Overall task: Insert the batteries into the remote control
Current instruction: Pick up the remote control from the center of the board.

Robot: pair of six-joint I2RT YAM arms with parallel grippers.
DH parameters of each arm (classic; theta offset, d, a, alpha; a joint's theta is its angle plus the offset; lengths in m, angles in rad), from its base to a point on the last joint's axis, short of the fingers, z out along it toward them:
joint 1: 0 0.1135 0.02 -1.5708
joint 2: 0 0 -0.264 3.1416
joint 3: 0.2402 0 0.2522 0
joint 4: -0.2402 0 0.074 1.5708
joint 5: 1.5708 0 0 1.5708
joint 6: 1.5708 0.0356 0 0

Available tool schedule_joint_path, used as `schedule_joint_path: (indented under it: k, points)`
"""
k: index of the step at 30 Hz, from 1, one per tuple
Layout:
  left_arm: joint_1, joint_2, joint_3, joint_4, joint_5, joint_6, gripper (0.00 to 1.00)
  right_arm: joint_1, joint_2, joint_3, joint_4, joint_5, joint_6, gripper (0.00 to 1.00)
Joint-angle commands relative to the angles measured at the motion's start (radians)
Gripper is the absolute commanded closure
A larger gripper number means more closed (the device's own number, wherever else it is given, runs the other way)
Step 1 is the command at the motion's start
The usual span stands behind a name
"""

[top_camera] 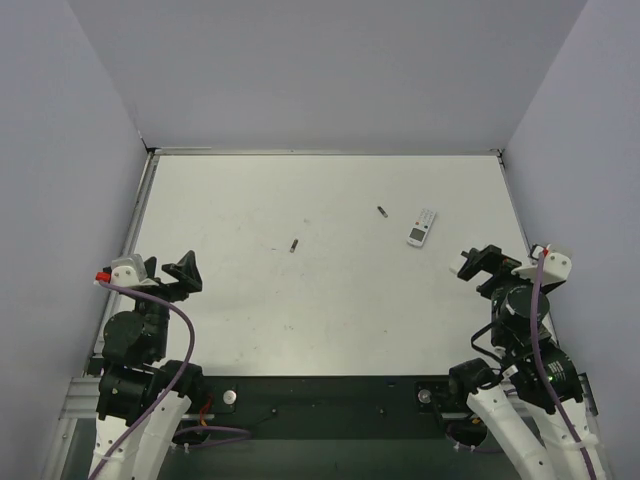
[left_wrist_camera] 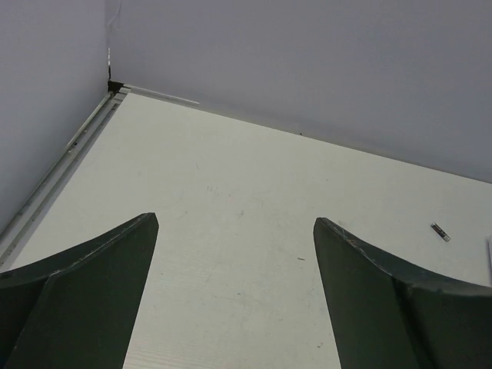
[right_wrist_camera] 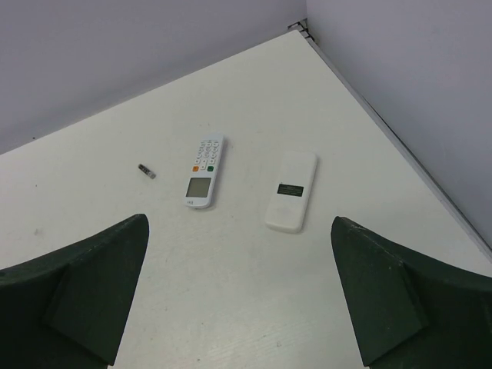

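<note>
One battery (top_camera: 382, 211) lies just left of the remote control (top_camera: 422, 227), the other battery (top_camera: 293, 245) farther left (well apart).

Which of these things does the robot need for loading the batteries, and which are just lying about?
Needed: slim white plastic remote control with buttons; two tiny dark cylindrical batteries.
Lying about: flat white rectangular plastic piece with dark label, beside the remote.

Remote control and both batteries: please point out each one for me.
remote control (right_wrist_camera: 205, 171), right wrist view, middle of its face.
battery by the remote (top_camera: 382, 211), top external view, mid-body.
lone battery (top_camera: 293, 245), top external view, mid-body.
</note>
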Motion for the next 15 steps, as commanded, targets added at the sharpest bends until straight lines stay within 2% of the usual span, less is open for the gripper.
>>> schedule_joint_path:
  k: [1, 8, 15]
  points:
    - [0.008, -0.001, 0.005, 0.041, 0.017, -0.008, 0.06, 0.013, 0.033, 0.014, 0.016, 0.014, -0.002, 0.0]
    - [0.009, -0.01, 0.005, 0.047, 0.026, -0.017, 0.06, 0.013, 0.073, 0.034, 0.015, 0.016, 0.015, 0.0]
    - [0.005, -0.024, 0.002, 0.048, 0.04, -0.033, 0.07, 0.01, 0.271, 0.088, 0.003, -0.011, 0.093, 0.0]
